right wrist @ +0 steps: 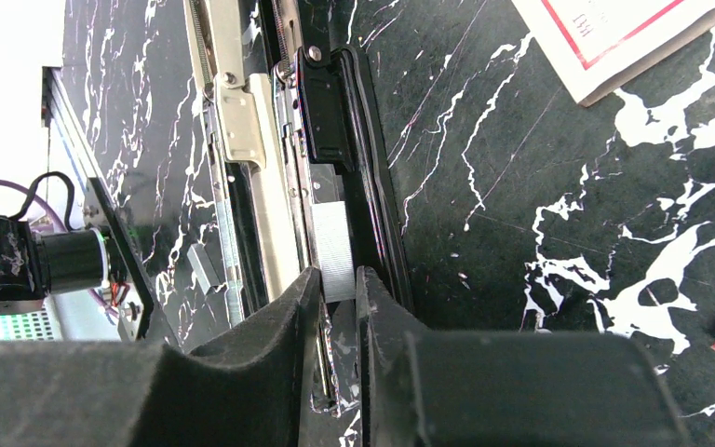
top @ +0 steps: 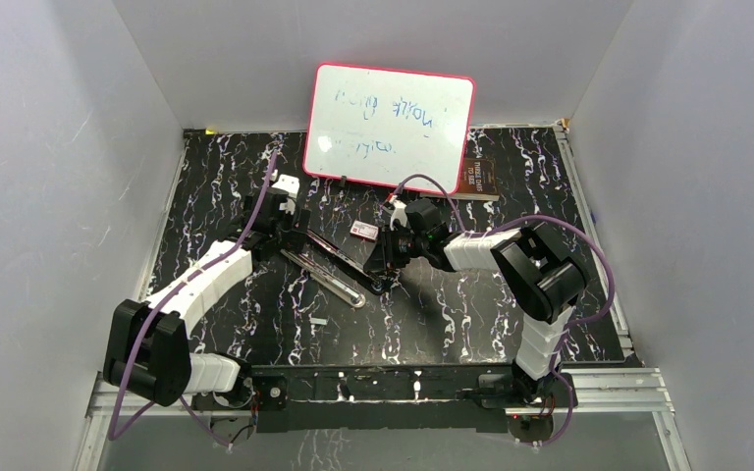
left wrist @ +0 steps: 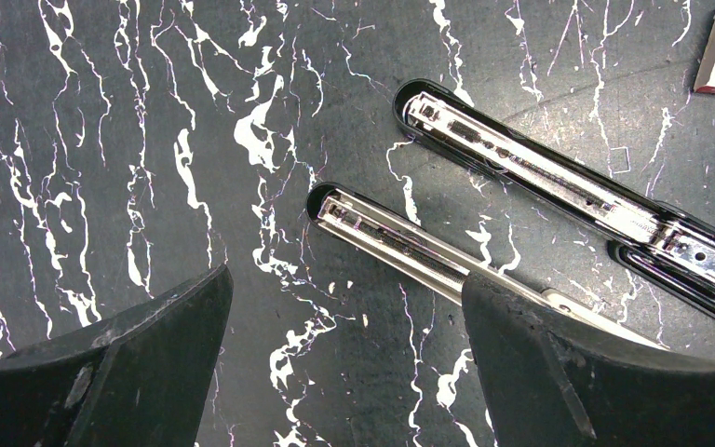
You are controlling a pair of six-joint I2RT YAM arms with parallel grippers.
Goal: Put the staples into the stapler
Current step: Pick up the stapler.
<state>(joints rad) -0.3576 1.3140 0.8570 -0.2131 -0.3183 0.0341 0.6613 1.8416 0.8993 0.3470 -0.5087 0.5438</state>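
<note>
Staples (right wrist: 333,247) pinched by right pincer (right wrist: 339,276) in stapler (right wrist: 321,107), left pincer (left wrist: 344,279) spread, box (top: 363,230) nearby.

stapler (left wrist: 521,177): glossy black plastic shell, bright polished metal rail. staples (right wrist: 335,251): dull silvery-grey metal, finely ribbed. bench (left wrist: 102,140): black marble-look top, white veins, hairline scratches. left end effector (left wrist: 344,279): matt black plastic, scuffed.

Even, fairly bright light from above fills the overhead view, and the whiteboard (top: 390,126) washes out pale. Close up, the stapler (left wrist: 540,177) throws hard glints off its bare metal; the staples (right wrist: 333,251) look dull grey, slightly soft.
</note>
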